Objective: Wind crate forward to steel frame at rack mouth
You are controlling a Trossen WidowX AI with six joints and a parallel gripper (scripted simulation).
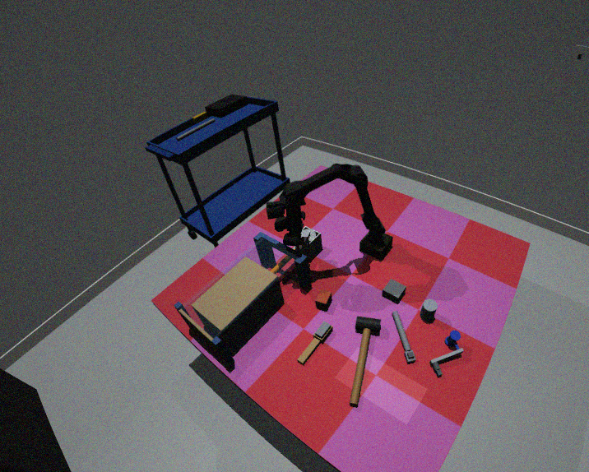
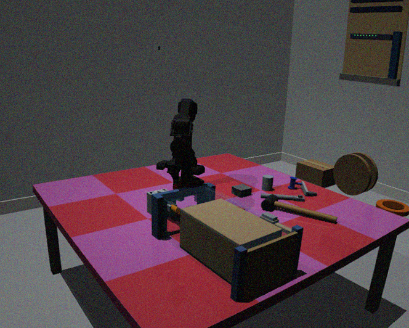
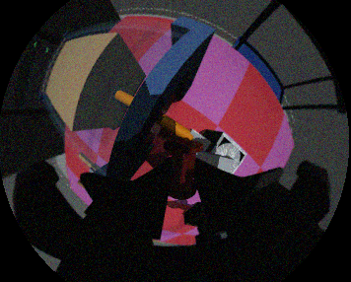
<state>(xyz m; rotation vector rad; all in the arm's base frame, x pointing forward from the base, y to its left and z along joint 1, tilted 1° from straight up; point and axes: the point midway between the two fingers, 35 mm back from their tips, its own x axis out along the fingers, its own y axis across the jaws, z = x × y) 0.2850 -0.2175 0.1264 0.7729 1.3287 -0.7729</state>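
Furthest left of the jaws, the tan crate (image 1: 233, 293) sits flat inside the guard cubby (image 1: 215, 340). Its front is short of the blue steel frame (image 1: 266, 244), which stands just to the jaws' left, and a run of orange strap (image 3: 124, 97) shows in the gap between crate and frame. The gripper (image 1: 296, 244) points straight down just past the frame. Its jaws are drawn in narrow and clamped on a dark red piece (image 3: 176, 161), though the wrist view is too murky to be sure of its shape. The winch (image 1: 313, 240) sits touching or just beside the jaws on their right. Well off to the right, the loose tools lie apart from the gripper, among them a hammer (image 1: 363, 363) and a grey cranked bar (image 1: 446, 359). The winch handle still lies among the tools, so winding has not begun. Once the handle is fetched and fitted in the winch, winding calls for a smooth, level circle around the winch's axis, turning slowly and watching that the crate slides without lifting at the frame.
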